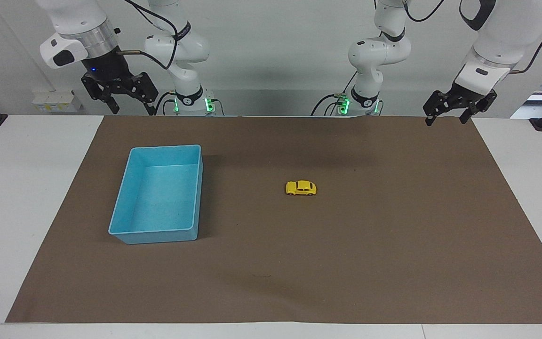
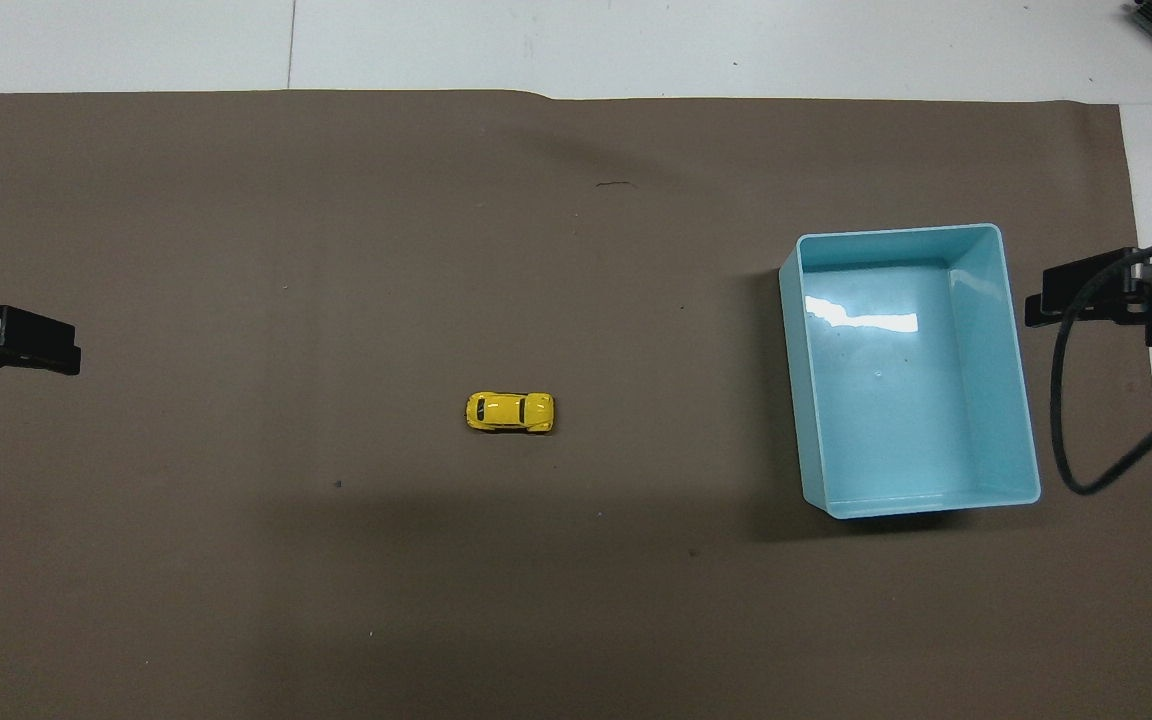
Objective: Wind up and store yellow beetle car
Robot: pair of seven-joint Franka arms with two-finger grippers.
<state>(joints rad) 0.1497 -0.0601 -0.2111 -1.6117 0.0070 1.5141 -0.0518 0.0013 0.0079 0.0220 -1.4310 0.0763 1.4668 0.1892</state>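
The yellow beetle car [image 1: 301,188] is seen on its wheels near the middle of the brown mat [image 1: 393,263], lengthwise along the table, touched by nothing. Well apart from it, toward the right arm's end of the mat, a blue bin [image 1: 130,233] is set, with nothing seen inside. The left gripper [image 1: 447,115] is held up over the middle of the mat's left end, jaws spread wide and holding nothing. The right gripper [image 1: 127,104] is likewise raised over the mat's right end, jaws wide and holding nothing.
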